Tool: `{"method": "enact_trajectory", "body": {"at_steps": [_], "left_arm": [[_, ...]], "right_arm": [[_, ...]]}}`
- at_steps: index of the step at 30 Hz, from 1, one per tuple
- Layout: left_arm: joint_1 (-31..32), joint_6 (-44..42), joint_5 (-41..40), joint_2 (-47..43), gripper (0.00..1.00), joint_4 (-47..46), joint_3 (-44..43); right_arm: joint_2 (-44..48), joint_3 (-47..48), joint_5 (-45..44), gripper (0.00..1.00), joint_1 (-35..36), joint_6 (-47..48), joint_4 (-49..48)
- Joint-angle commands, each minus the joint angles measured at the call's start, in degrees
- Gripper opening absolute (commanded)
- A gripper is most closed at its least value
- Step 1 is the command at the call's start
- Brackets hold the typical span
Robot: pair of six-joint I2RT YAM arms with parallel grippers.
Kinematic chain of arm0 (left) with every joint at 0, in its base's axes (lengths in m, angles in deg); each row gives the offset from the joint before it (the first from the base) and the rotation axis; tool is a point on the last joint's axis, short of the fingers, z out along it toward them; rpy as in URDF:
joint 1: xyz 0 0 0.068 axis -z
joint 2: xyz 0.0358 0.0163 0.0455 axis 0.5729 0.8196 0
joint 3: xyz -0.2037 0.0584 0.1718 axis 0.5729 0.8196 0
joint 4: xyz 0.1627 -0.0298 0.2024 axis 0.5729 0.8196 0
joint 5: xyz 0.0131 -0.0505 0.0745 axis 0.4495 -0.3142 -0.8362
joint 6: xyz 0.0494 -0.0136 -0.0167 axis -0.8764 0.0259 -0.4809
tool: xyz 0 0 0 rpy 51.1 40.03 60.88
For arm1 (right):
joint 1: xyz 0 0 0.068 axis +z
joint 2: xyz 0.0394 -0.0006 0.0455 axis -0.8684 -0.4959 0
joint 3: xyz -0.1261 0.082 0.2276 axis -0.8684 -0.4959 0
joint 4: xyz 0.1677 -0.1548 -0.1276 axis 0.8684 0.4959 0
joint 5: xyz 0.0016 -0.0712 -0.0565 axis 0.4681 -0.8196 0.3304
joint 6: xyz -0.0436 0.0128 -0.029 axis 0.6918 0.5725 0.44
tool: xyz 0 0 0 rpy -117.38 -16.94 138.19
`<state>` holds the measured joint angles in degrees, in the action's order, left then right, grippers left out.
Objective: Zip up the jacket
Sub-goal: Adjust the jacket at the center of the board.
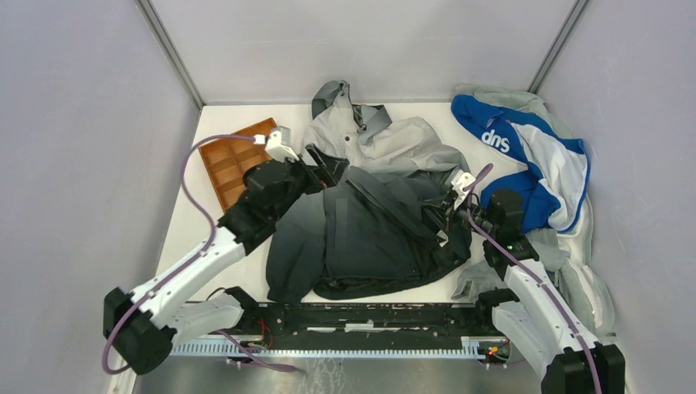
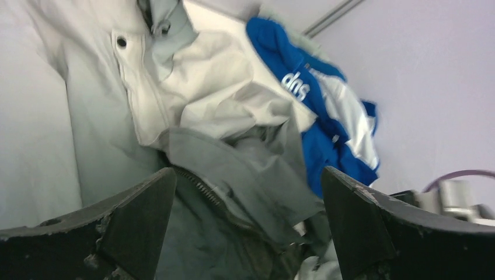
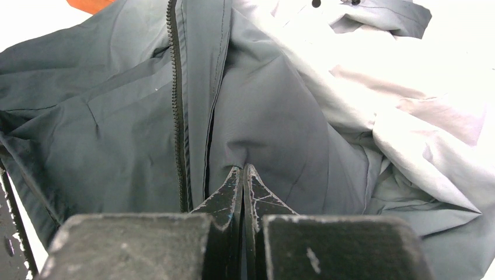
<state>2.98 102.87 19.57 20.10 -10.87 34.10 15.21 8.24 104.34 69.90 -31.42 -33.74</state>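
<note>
The jacket (image 1: 369, 213) lies spread across the table, its light grey hood at the far side and its dark hem toward me. Its dark zipper (image 3: 175, 111) runs down the front, with an open stretch (image 2: 204, 189) in the left wrist view. My left gripper (image 1: 324, 168) hovers over the jacket's upper left part. It is wide open (image 2: 248, 198), with the zipper teeth and dark cloth showing between the fingers (image 2: 134, 221) and nothing held. My right gripper (image 1: 447, 217) is at the jacket's right side, shut (image 3: 242, 169) on a pucker of dark cloth just right of the zipper.
An orange compartment tray (image 1: 234, 160) lies at the far left, beside my left arm. A blue-and-white garment with white lettering (image 1: 525, 156) is heaped at the far right over a light grey sweatshirt (image 1: 574, 279). Grey walls close in the table on three sides.
</note>
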Motion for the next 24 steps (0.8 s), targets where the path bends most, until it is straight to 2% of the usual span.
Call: {"method": "enact_trajectory", "body": {"at_steps": [1,5,7,11,14,16,19,24], "left_arm": [[-1.6,4.4,-0.4,-5.7,1.0,13.9,-10.8],[-1.6,8.2,5.9,-1.2,1.0,8.5,-22.3],[-1.6,10.6,6.3,4.3,1.0,10.3,-32.0],[0.7,13.9,2.8,18.9,1.0,20.9,-59.3],[3.8,13.2,0.0,30.2,1.0,26.1,-82.2],[4.9,12.8,-0.1,36.4,1.0,27.9,-93.4],[5.4,13.5,1.1,40.1,1.0,26.1,-98.6],[5.4,13.9,0.3,36.9,1.0,19.9,-93.3]], "right_arm": [[-1.1,3.1,1.0,0.0,-0.3,-0.4,-1.3],[-2.0,3.5,1.9,0.0,-0.3,-0.5,-0.8],[-2.2,3.5,2.2,0.0,-0.3,-0.7,-0.6],[-3.1,3.5,2.6,0.0,-0.3,-1.0,-0.3],[-4.1,3.4,3.0,0.0,-0.3,-1.3,-0.6],[-4.6,3.5,3.4,0.0,-0.3,-1.3,-1.0],[-5.3,4.2,3.0,0.0,-0.3,-1.0,-1.7],[-6.8,5.2,2.6,0.0,-0.2,-0.2,-1.8]]}}
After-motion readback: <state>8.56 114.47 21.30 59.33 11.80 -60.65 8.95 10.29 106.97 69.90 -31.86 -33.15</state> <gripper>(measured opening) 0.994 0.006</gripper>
